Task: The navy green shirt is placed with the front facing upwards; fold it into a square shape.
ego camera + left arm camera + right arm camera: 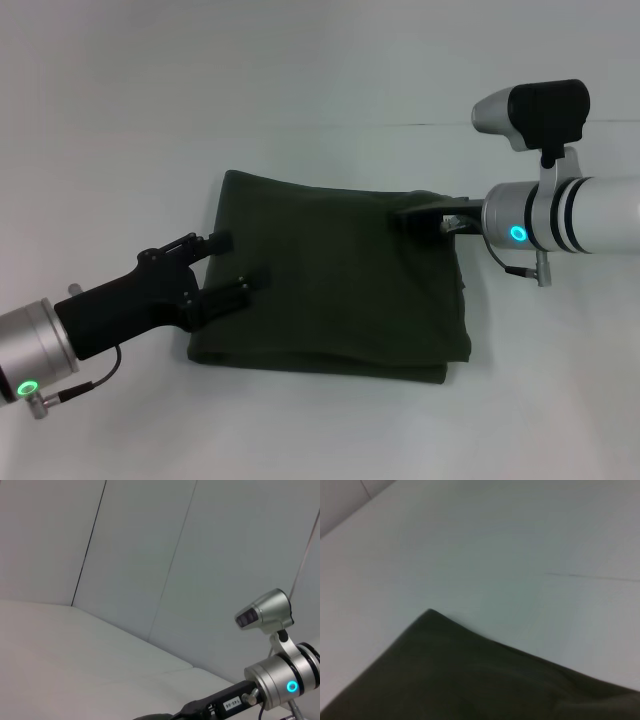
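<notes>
Leftmost, the left gripper hovers over the shirt's left edge, fingers apart, holding nothing. Centrally, the shirt lies folded into a rough square on the table. Rightward, the right gripper sits at its far right corner; its fingers' state cannot be told.

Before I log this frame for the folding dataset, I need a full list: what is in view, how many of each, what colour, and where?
dark olive-green cotton shirt: one, folded into a rough rectangle, plain side up, lying flat mid-table.
white table: one, under the shirt, with a thin seam line across its far part.
pale wall panels: several, grey-white, behind the table, in the left wrist view.
left gripper: one, black, fingers open, over the shirt's left edge.
right gripper: one, black on a silver wrist, at the shirt's far right corner; a grey and black camera sits atop that arm.
</notes>
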`<state>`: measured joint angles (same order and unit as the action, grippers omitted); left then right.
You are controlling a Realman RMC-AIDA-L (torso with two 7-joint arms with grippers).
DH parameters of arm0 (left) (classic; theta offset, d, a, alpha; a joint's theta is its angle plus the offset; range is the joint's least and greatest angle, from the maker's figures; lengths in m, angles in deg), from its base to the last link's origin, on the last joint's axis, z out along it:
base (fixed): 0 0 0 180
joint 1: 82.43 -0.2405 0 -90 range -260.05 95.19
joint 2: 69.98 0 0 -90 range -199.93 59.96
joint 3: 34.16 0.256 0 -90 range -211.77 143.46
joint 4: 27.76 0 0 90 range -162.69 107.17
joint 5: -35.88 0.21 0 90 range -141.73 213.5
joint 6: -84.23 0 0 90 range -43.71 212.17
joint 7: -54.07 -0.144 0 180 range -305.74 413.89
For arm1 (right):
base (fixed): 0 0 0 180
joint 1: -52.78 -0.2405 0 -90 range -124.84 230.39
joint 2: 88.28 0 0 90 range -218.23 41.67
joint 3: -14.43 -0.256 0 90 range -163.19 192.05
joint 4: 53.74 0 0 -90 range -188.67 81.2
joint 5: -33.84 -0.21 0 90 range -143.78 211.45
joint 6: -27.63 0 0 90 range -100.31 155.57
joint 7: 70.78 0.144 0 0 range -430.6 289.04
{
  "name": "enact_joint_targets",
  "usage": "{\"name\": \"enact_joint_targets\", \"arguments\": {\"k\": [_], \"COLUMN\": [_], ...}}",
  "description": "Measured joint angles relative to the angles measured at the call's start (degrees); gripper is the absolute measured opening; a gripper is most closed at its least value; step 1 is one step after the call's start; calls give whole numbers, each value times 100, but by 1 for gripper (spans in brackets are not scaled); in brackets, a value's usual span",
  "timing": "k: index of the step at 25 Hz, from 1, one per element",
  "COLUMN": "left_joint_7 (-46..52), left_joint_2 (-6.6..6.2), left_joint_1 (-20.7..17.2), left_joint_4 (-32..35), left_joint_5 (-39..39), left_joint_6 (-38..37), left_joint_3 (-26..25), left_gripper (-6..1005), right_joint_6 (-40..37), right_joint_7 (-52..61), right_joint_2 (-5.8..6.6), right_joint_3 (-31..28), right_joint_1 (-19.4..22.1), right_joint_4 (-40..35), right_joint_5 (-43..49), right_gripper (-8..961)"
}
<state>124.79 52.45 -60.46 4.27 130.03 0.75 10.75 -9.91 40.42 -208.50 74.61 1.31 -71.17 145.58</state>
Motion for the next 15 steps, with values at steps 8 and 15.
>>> {"name": "enact_joint_targets", "arguments": {"k": [8, 15], "left_joint_7": [2, 5], "left_joint_2": [19, 44], "left_joint_1": [24, 31], "left_joint_4": [-31, -38], "left_joint_5": [-12, -14], "left_joint_6": [21, 79], "left_joint_3": [-49, -61], "left_gripper": [797, 796], "right_joint_6": [232, 227], "right_joint_7": [-3, -169], "right_joint_2": [-3, 2], "right_joint_3": [238, 300], "right_joint_1": [55, 164], "right_joint_4": [101, 23], "right_joint_5": [28, -35], "right_gripper": [-2, -1]}}
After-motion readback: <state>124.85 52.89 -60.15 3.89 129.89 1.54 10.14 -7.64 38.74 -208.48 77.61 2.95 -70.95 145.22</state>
